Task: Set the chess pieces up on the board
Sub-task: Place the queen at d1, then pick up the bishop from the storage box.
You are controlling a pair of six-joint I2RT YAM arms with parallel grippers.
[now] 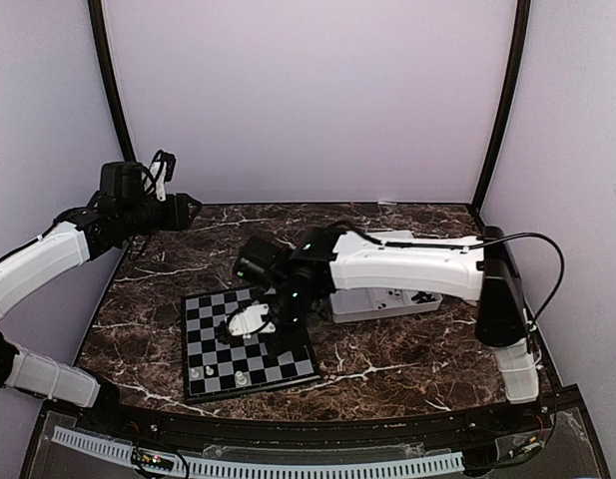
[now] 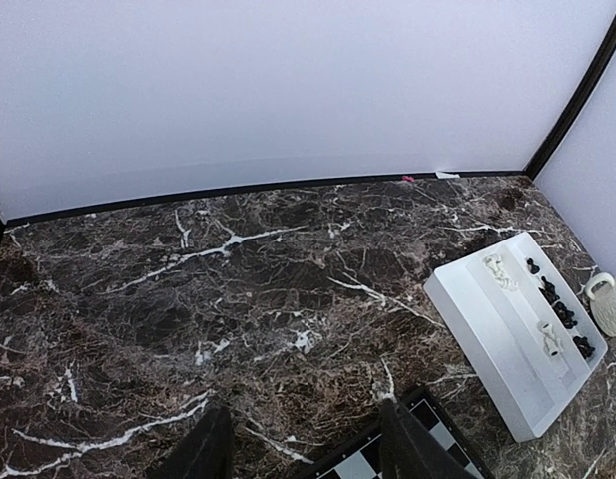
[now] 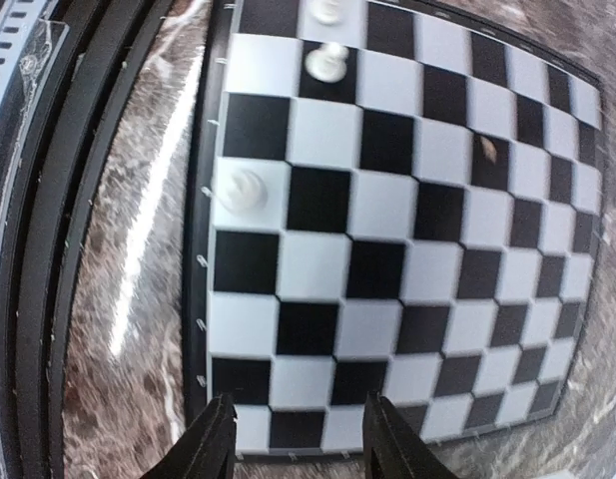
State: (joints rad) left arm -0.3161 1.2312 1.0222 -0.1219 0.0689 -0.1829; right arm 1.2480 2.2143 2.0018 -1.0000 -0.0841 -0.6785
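Note:
The board (image 1: 250,357) lies on the marble, near the front and left of centre. Three white chess pieces (image 1: 210,372) stand along its near edge; the right wrist view shows them at the board's rim (image 3: 243,190) (image 3: 327,62). My right gripper (image 1: 273,324) hovers over the board, and in its own view it (image 3: 300,444) is open with nothing between the fingers, only squares (image 3: 317,329) below. My left gripper (image 1: 188,210) is raised at the far left, open and empty (image 2: 306,449), with a board corner (image 2: 362,464) under it. More white and black chess pieces (image 2: 562,311) lie in the tray.
A white two-compartment tray (image 2: 487,339) sits right of the board, partly hidden by my right arm (image 1: 407,264) in the top view. A cream ribbed mug (image 2: 609,304) stands just right of the tray. Black frame posts and pale walls close in the table.

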